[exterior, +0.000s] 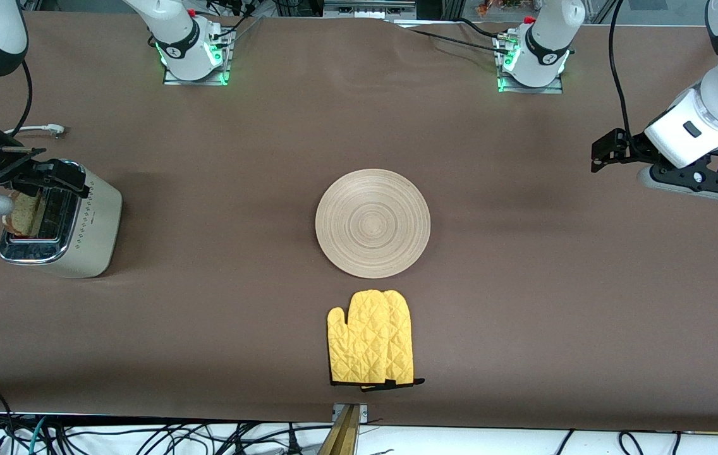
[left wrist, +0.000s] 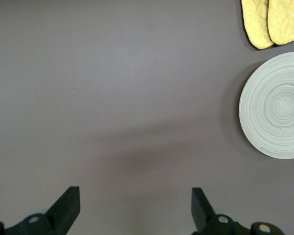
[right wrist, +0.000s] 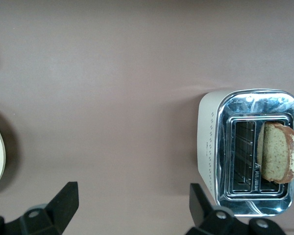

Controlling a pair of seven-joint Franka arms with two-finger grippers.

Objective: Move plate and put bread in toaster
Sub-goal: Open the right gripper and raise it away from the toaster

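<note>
The cream toaster [exterior: 90, 227] stands at the right arm's end of the table. The brown bread slice [exterior: 23, 213] stands in one of its slots with its top sticking out. In the right wrist view the bread [right wrist: 278, 152] leans in the slot of the toaster [right wrist: 209, 147] that lies away from the plate. My right gripper [exterior: 55, 177] is open and empty, up above the toaster; its view [right wrist: 132, 200] shows bare table between the fingers. The wooden plate [exterior: 373, 223] lies empty mid-table. My left gripper [exterior: 608, 151] waits open and empty over the left arm's end of the table [left wrist: 135, 203].
A yellow oven mitt [exterior: 371, 346] lies just nearer the front camera than the plate. The left wrist view shows the plate [left wrist: 277, 105] and the mitt [left wrist: 272, 22] too. The toaster's white cord [exterior: 36, 129] lies by the table's edge.
</note>
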